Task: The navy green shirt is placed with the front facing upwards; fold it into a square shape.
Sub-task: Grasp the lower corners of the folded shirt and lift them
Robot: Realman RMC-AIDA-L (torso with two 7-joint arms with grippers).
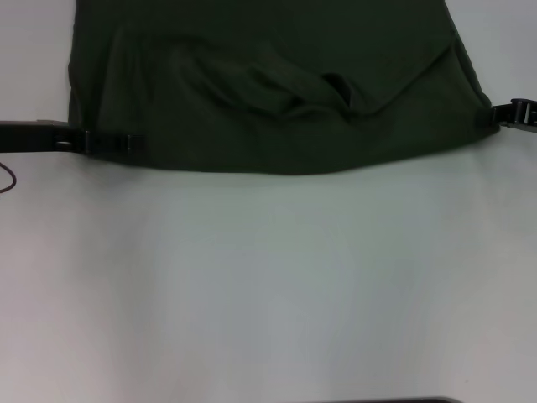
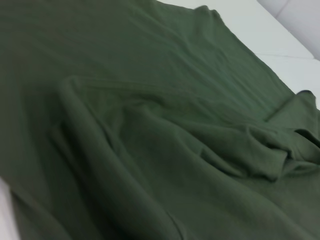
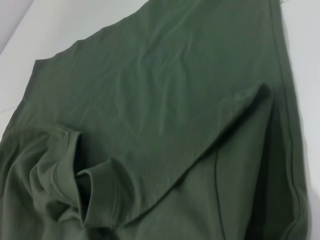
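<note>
The navy green shirt lies across the far part of the white table, plain side up, with no lettering showing. Its ribbed collar is bunched in folds near the front edge and also shows in the right wrist view. My left gripper is at the shirt's near left corner, shut on the cloth. My right gripper is at the near right corner, where the cloth is drawn to a point, shut on it. The left wrist view shows creased cloth and some white table.
A thin dark cable lies at the table's left edge. A dark strip shows at the table's near edge. Bare white table spreads between the shirt and me.
</note>
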